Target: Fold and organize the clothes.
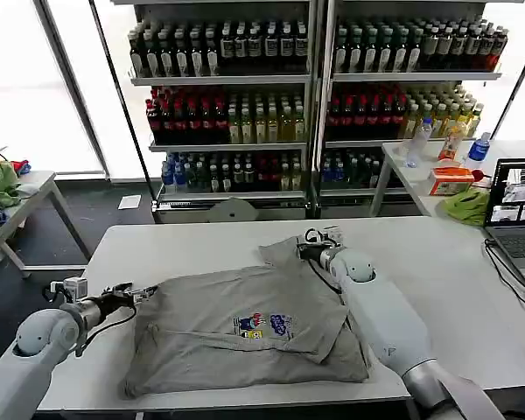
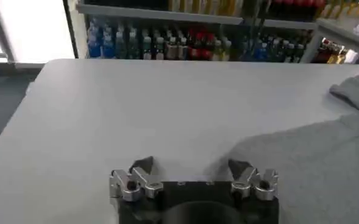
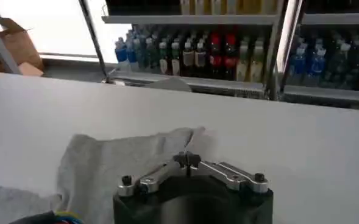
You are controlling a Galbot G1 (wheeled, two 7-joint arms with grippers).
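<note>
Fingertips of right gripper [image 3: 188, 161] meet over shirt [image 1: 245, 328]; left gripper [image 2: 193, 173] spread, empty.

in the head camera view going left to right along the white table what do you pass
Left gripper → grey shirt → right gripper, over the shirt's far corner → bare table → laptop at the right edge.
</note>
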